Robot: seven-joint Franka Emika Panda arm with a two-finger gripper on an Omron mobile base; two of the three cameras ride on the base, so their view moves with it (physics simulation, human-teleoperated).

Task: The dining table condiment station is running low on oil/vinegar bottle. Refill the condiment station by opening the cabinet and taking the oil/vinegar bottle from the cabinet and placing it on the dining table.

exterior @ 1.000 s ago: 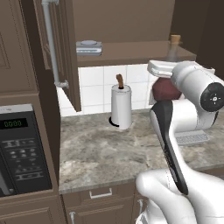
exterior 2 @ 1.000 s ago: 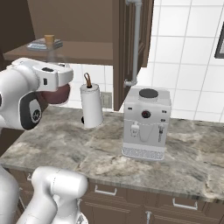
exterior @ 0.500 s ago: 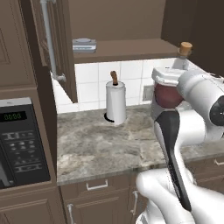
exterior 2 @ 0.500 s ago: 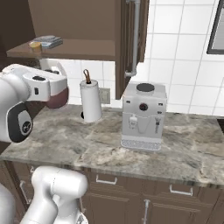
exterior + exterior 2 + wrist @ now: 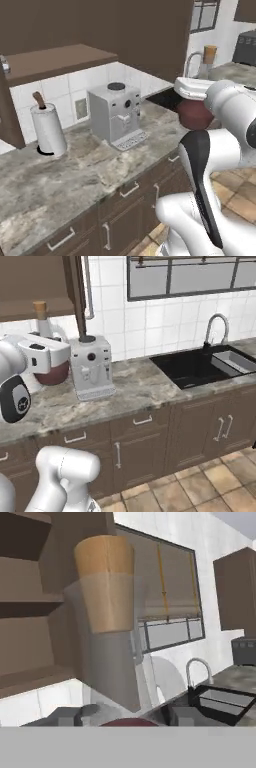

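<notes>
While held left of the coffee machine point(image 5: 91, 367), the oil/vinegar bottle point(image 5: 52, 372) sits clamped in the gripper point(image 5: 47, 358), above the counter point(image 5: 140, 387)

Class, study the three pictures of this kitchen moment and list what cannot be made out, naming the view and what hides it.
- The fingers on the oil/vinegar bottle: left base view, covered by the white hand.
- The bottle's lower body: right base view, hidden behind the hand; hand view, cut off at the bottom.
- The paper-towel roll: mostly hidden by the hand and the bottle, right base view.
- The sink basin's floor: too dark, right base view.
</notes>
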